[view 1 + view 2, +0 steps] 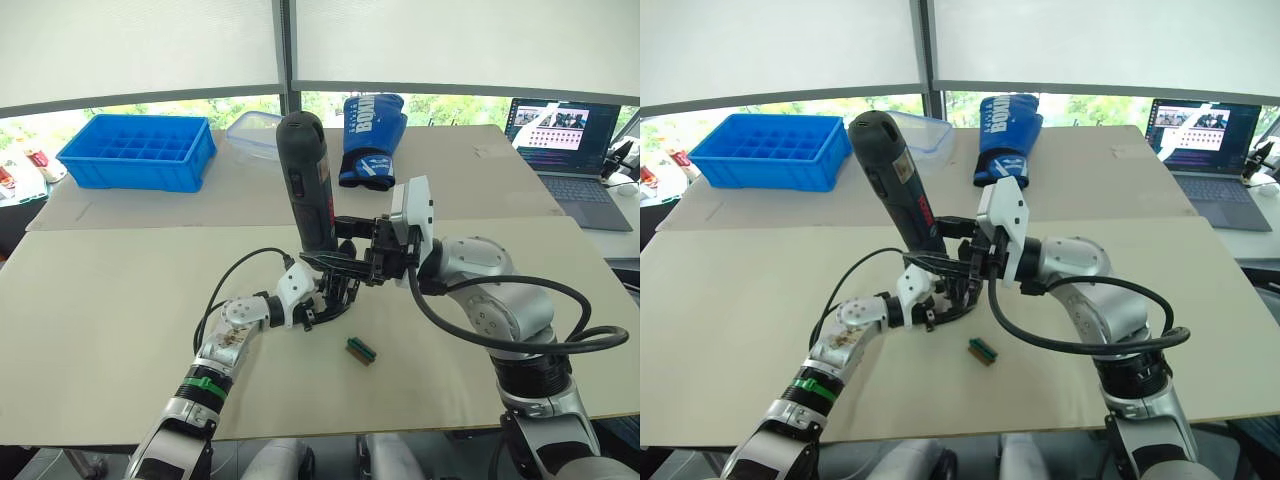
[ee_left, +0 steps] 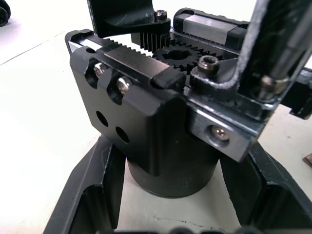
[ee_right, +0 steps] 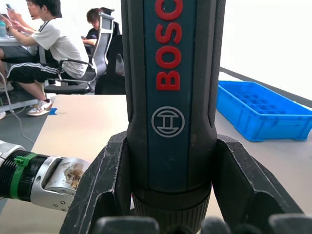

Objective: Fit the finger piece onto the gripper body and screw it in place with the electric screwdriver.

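Note:
My left gripper (image 1: 325, 303) is shut on the gripper body (image 2: 146, 122). Its fingers (image 2: 92, 195) clamp the round base, which rests on the table. The body's top shows a gear and two toothed racks. A black finger (image 2: 124, 14) stands on one rack; I cannot tell whether it is the finger piece. My right gripper (image 1: 338, 262) is shut on the electric screwdriver (image 1: 308, 170) and holds it nearly upright above the body. The screwdriver's metal bit (image 2: 285, 46) comes down to the top of the body, close to a screw (image 2: 209, 62).
A small green-and-brown block (image 1: 361, 351) lies on the table just in front of the grippers. A blue bin (image 1: 140, 150), a clear container (image 1: 252, 130), a blue boxing glove (image 1: 370, 140) and a laptop (image 1: 570, 135) stand at the back. Seated people (image 3: 44, 44) show behind.

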Robot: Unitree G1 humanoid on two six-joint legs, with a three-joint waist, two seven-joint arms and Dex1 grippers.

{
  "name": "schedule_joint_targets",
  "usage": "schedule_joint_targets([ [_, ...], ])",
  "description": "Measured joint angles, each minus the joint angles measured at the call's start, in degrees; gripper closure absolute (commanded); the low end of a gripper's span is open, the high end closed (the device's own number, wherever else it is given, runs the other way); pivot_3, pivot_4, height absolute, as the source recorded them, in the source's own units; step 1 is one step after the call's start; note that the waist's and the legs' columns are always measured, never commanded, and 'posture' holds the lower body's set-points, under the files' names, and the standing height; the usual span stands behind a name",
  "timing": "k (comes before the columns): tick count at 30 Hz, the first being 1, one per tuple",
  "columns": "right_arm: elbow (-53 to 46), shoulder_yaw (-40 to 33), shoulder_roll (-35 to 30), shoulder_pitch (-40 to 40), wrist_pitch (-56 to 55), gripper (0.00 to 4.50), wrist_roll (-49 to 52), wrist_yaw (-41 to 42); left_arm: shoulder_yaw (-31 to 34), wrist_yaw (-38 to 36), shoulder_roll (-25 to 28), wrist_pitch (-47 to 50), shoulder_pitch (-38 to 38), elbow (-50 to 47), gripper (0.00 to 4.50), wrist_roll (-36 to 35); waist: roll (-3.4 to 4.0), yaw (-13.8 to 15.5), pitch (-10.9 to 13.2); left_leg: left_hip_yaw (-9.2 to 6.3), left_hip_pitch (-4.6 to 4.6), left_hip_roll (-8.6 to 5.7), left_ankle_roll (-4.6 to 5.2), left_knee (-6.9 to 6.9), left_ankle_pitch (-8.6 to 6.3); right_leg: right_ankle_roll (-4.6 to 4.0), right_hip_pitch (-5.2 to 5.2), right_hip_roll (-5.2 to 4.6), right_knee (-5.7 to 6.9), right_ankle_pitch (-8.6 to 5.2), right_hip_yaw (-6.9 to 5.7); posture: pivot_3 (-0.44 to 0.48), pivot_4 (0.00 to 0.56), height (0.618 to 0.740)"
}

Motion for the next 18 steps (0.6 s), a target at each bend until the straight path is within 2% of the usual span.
schedule_joint_targets([
  [18,0.3,0.4,-0.9,-0.2,-0.6,2.59,-0.1,0.3,-0.1,0.1,-0.1,0.0,0.0,0.1,2.2,0.1,0.0,0.0,0.0,0.0,0.06,0.0,-0.01,-0.02,-0.01,0.0,0.02,-0.02,-0.01,0.0,0.0,0.0,0.15,0.74],
])
